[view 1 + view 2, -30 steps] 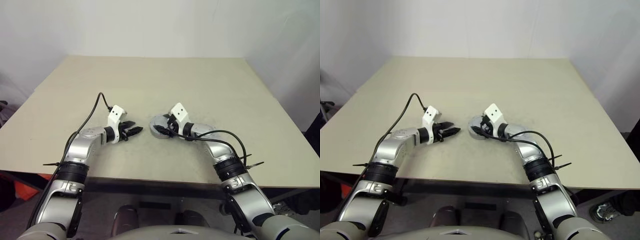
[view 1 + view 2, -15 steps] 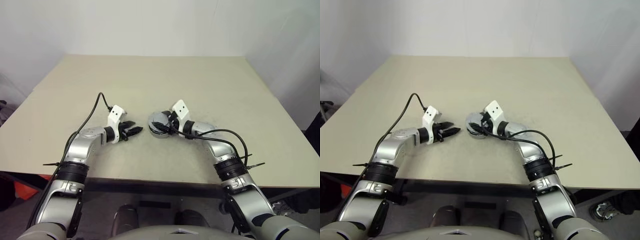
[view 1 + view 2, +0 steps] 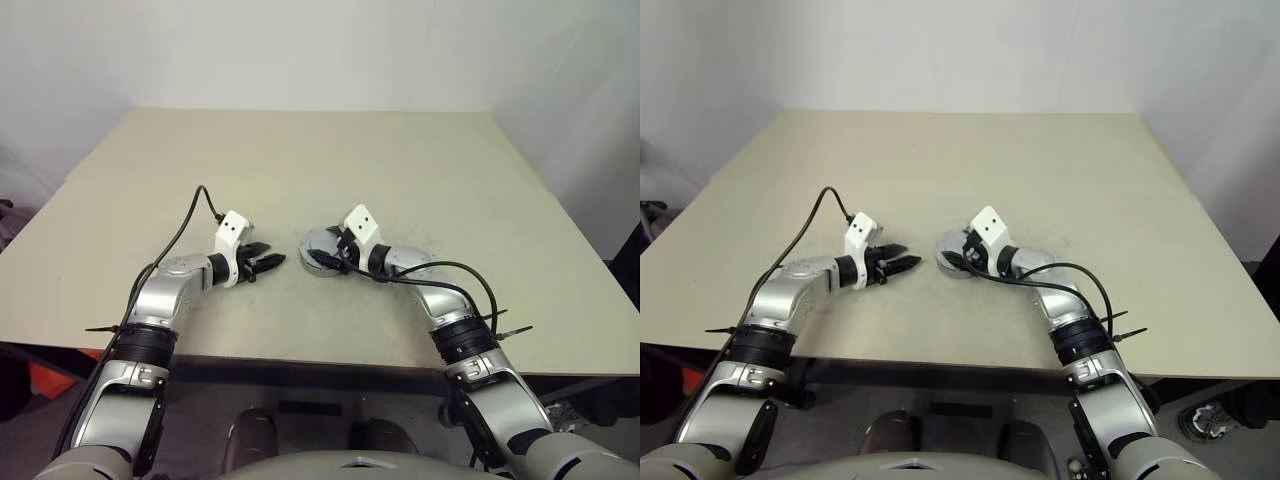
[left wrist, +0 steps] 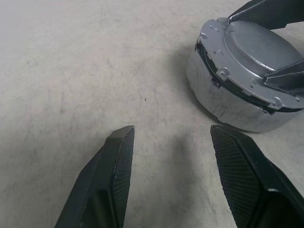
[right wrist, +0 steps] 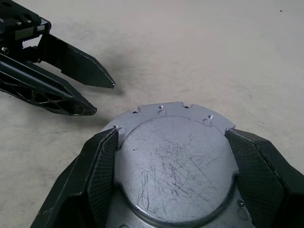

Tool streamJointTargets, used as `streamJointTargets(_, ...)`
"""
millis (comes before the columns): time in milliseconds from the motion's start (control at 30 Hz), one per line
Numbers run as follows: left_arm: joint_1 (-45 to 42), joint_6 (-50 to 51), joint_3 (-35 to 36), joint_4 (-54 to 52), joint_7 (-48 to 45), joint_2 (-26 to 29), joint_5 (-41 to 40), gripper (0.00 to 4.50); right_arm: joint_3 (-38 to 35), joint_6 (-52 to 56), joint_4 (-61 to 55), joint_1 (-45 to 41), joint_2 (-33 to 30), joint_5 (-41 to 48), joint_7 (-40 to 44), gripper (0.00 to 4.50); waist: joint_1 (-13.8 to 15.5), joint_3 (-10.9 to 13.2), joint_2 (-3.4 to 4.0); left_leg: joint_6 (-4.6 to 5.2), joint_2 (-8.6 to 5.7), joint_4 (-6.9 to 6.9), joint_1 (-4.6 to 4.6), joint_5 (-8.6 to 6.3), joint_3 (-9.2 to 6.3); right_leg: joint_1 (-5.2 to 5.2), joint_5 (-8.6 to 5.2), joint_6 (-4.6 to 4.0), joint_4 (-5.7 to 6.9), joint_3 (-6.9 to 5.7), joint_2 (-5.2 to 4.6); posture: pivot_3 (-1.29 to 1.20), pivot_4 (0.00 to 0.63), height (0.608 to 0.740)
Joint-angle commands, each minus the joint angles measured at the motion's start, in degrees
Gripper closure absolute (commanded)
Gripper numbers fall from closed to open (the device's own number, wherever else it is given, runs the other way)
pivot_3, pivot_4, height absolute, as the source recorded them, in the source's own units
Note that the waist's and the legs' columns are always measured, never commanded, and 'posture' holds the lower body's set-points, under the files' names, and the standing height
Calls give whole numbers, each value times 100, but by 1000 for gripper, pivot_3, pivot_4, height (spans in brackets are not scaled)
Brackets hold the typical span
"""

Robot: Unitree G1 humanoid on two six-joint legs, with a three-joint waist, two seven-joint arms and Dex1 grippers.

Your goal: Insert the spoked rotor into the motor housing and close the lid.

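Note:
The motor housing point(image 4: 223, 104) stands on the table between my two grippers, its silver wall facing the left one. The lid point(image 5: 175, 156), a grey scratched disc with a notched edge, lies on top of it, and a dark gap shows under its rim on one side. My right gripper point(image 5: 171, 130) is shut on the lid, one finger on each side of its raised centre. My left gripper point(image 4: 172, 129) is open and holds nothing, low over the table a short way left of the housing point(image 3: 322, 250). The spoked rotor is hidden.
The beige table point(image 3: 300, 160) stretches far beyond the housing, with its front edge close under my forearms. A white wall stands behind it. Black cables trail from both wrists.
My right gripper has shifted very slightly at the housing with the lid in its grip. The left gripper has not moved.

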Motion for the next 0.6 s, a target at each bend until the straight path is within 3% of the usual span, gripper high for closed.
streamJointTargets(33, -73, -83, 47, -184, 2, 42, -20, 1752, -22, -160, 3, -73, -13, -64, -59, 1353, 1, 0, 0, 0, 0, 1, 0, 0, 0, 0, 0, 0, 1, 0, 0, 0, 0, 740)
streamJointTargets(600, -47, -84, 84, -196, 40, 38, -35, 1752, 117, -174, 165, -30, -64, -248, -7, 1353, 3, -1, -1, -1, 1, 15, 8, 1, -1, 4, 0, 0, 23, 0, -1, 0, 0, 740)
